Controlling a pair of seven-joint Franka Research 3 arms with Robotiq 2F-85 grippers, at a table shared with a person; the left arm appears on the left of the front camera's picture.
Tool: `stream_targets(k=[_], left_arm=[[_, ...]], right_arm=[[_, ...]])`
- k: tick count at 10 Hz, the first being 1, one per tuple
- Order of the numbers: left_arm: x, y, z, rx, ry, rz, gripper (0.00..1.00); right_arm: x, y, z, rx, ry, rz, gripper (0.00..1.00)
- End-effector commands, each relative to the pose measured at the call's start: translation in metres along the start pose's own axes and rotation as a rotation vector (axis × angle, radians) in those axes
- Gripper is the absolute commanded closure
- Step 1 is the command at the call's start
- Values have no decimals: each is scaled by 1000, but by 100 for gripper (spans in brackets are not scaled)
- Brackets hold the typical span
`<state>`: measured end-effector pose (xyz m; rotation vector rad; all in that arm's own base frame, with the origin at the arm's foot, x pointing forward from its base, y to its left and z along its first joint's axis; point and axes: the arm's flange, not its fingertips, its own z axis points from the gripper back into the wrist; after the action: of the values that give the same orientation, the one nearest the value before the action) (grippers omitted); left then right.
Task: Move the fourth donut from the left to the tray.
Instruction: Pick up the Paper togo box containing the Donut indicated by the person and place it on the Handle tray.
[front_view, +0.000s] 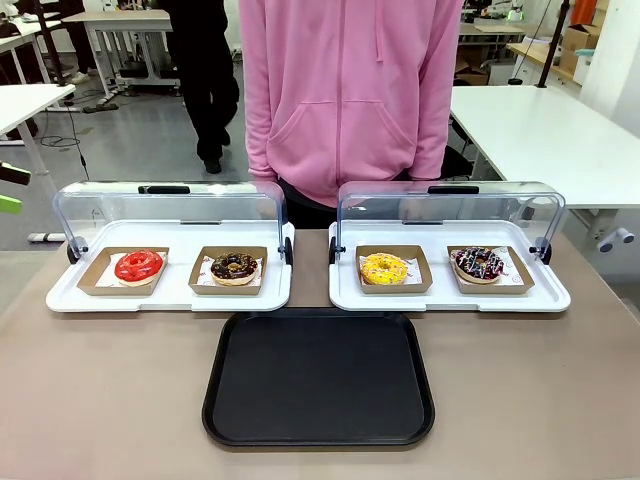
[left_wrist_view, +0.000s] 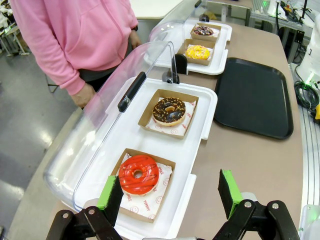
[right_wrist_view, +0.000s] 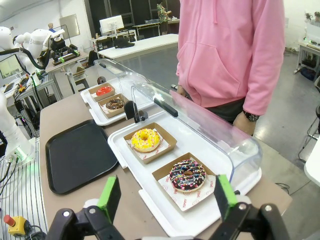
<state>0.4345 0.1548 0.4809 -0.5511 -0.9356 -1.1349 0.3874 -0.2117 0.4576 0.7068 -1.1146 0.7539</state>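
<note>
The fourth donut (front_view: 478, 263) is dark chocolate with white and pink sprinkles. It sits in a brown cardboard holder at the right end of the right white display tray (front_view: 345, 290), and appears as the fourth donut (right_wrist_view: 187, 175) in front of my right gripper and as the fourth donut (left_wrist_view: 203, 31) far off. The black tray (front_view: 318, 378) lies empty in front of both display trays, also seen as the tray (right_wrist_view: 80, 155) and the tray (left_wrist_view: 253, 97). My right gripper (right_wrist_view: 166, 197) is open high off to the right of the right display tray. My left gripper (left_wrist_view: 170, 195) is open high off to the left of the left display tray.
A red donut (front_view: 138, 266) and a chocolate donut with golden sprinkles (front_view: 235, 267) sit on the left display tray, a yellow donut (front_view: 385, 268) beside the fourth one. Both clear lids (front_view: 170, 210) stand raised. A person in a pink hoodie (front_view: 350, 90) stands at the far side.
</note>
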Motion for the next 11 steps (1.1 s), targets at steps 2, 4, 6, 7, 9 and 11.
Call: stream_targets(k=[2,4,6,7,9,11], left_arm=[[3,0,2,-5,9,7,0],[3,0,2,-5,9,7,0],[3,0,2,-5,9,7,0],[3,0,2,-5,9,7,0],[3,0,2,-5,9,7,0],[3,0,2,-5,9,7,0]], right_arm=[[3,1,0,1,-6,-4,0],[3,1,0,1,-6,-4,0],[3,1,0,1,-6,-4,0],[3,1,0,1,-6,-4,0],[3,1,0,1,-6,-4,0],[3,1,0,1,-6,-4,0]])
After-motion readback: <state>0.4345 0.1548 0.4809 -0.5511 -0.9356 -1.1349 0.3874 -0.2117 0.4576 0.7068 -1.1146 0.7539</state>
